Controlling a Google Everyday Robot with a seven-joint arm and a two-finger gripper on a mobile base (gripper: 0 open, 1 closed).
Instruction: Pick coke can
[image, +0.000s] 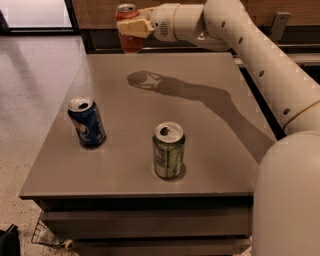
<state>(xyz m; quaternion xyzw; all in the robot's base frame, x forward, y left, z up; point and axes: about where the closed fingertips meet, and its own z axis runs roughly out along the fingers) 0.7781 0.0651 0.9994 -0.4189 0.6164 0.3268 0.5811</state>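
The coke can (129, 41), red-orange with a silver top, is held upright in the air above the far edge of the grey table (210, 150). My gripper (131, 27) is shut on the coke can, its cream fingers wrapped around the can's upper half. The white arm reaches in from the right. The can's shadow lies on the table below it.
A dark blue can (87, 121) stands at the table's left. A green can (168, 150) stands near the front middle. A wooden wall and a ledge run behind the table. A wire basket (45, 235) sits on the floor at the front left.
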